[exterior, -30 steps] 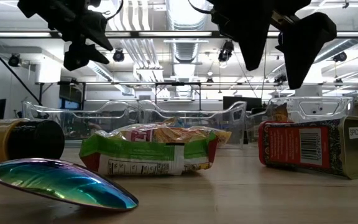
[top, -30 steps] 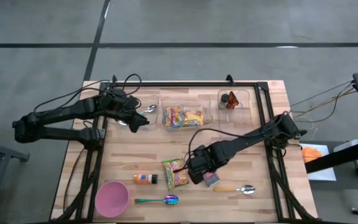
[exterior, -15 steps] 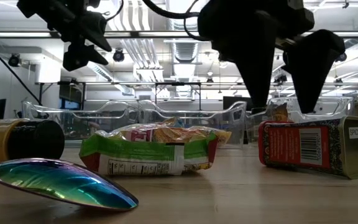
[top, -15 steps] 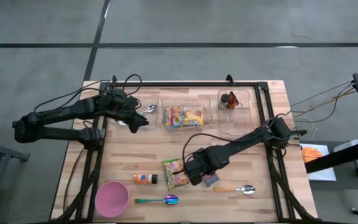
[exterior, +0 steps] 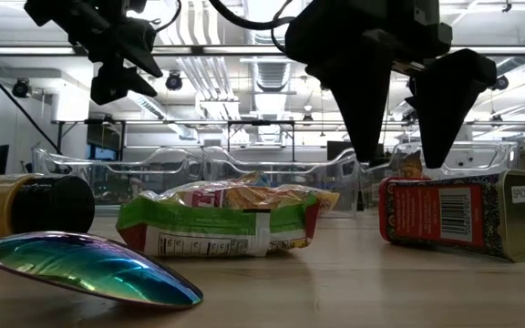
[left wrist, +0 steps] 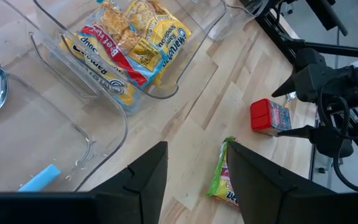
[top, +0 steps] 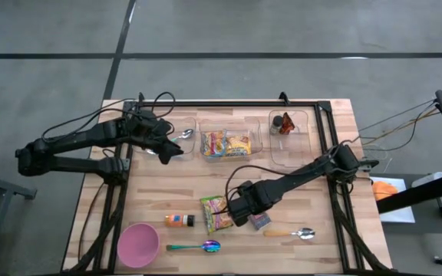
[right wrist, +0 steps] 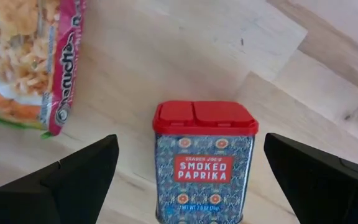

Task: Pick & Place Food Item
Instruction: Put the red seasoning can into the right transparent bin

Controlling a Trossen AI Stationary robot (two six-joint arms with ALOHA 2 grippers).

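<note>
A smoked paprika tin (right wrist: 204, 163) with a red lid lies on its side on the wooden table (top: 175, 188), also visible in the low view (exterior: 468, 214). A green and pink noodle packet (top: 218, 214) lies flat just left of it. My right gripper (exterior: 401, 162) hangs open, pointing down, right above the tin's lid end. One finger (right wrist: 82, 180) stands on each side of the tin without touching it. My left gripper (left wrist: 194, 171) waits open and empty above the clear bins at the far left (top: 169, 150).
Three clear bins line the far edge: one holds a spoon (top: 186, 134), one ramen packets (top: 225, 143), one a spice bottle (top: 285, 123). Near the front lie an orange bottle (top: 179, 220), a pink bowl (top: 138, 244), an iridescent spoon (top: 198, 247) and a wooden-handled spoon (top: 290, 232).
My right gripper has come down toward the paprika tin and rolled slightly, staying open. It has moved only slowly over the last half second. The tin and the packet have not moved.
</note>
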